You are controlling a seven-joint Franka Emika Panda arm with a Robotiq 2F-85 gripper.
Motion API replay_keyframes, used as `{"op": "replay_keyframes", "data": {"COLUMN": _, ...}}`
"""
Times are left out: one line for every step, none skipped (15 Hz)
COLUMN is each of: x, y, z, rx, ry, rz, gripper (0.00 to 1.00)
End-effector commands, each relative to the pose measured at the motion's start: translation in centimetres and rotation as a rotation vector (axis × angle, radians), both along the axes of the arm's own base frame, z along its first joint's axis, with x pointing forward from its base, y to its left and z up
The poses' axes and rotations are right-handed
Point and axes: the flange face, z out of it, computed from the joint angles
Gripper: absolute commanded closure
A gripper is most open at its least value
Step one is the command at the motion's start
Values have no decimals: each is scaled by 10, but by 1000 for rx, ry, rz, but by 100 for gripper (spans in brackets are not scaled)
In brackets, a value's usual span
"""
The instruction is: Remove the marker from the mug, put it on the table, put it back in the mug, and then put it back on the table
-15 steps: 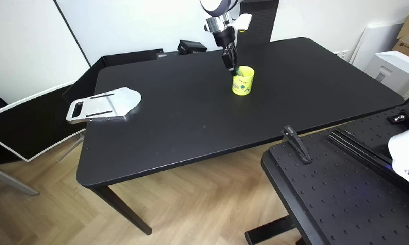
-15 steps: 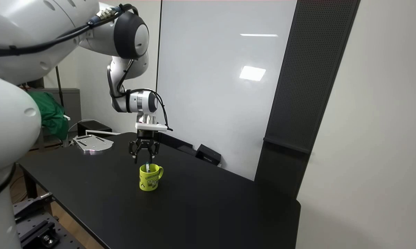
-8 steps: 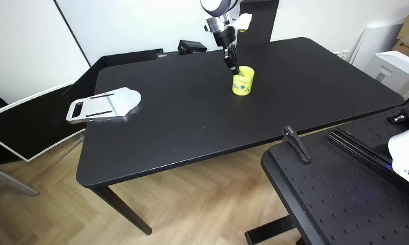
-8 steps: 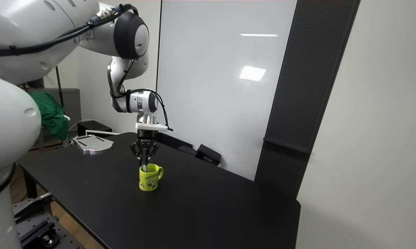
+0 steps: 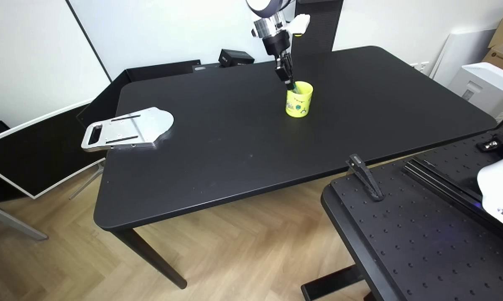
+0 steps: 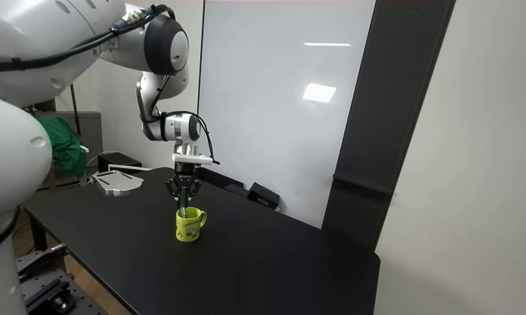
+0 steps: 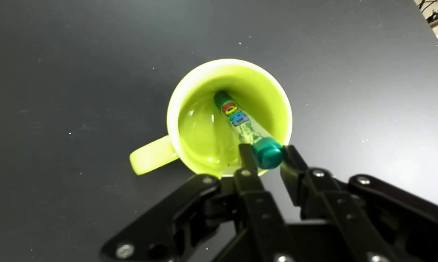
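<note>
The marker point(image 7: 246, 125), clear-bodied with a green cap and a colourful print, leans inside the yellow-green mug point(image 7: 191, 149). Its far end lies low within the mug, and its capped end is up by the rim. My gripper point(image 7: 268, 151) is shut on that green cap, one finger against each side. The mug point(image 5: 298, 105) stands upright on the black table point(image 5: 213, 167), its handle point(image 6: 203, 218) visible in an exterior view. In both exterior views the gripper point(image 6: 182, 204) points down just above the mug's rim, and only a short piece of marker point(image 6: 183, 213) shows there.
A silver metal plate point(image 5: 130, 127) with a handle slot lies at one end of the table. Beyond the table's far edge is a black box point(image 5: 236, 57). A perforated black board point(image 5: 402, 234) with a clamp point(image 5: 366, 177) adjoins the near side.
The jaws, apart on either side of the marker a second ago, have closed on its cap, and the cap has shifted slightly. Since then the gripper has moved a little sideways. The mug has stayed put.
</note>
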Motion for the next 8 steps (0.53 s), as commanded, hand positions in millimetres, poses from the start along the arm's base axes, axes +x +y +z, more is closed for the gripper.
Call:
{"op": "replay_keyframes", "data": {"x": 10, "y": -2, "z": 18, "rx": -12, "ry": -3, "rz": -33, "gripper": 94}}
{"op": "replay_keyframes", "data": {"x": 12, "y": -2, "z": 22, "rx": -7, "ry": 0, "rz": -33, "gripper": 94}}
{"op": "replay_keyframes", "data": {"x": 13, "y": -3, "z": 26, "rx": -8, "ry": 1, "rz": -35, "gripper": 94}}
{"op": "replay_keyframes", "data": {"x": 15, "y": -3, "z": 30, "rx": -6, "ry": 5, "rz": -36, "gripper": 94}}
{"op": "replay_keyframes", "data": {"x": 17, "y": -3, "z": 34, "rx": -6, "ry": 6, "rz": -37, "gripper": 94}}
{"op": "replay_keyframes", "data": {"x": 18, "y": -2, "z": 39, "rx": -5, "ry": 8, "rz": -37, "gripper": 94}}
{"op": "replay_keyframes", "data": {"x": 20, "y": -2, "z": 43, "rx": -6, "ry": 6, "rz": -37, "gripper": 94}}
{"op": "replay_keyframes", "data": {"x": 21, "y": -1, "z": 47, "rx": -8, "ry": 3, "rz": -38, "gripper": 94}}
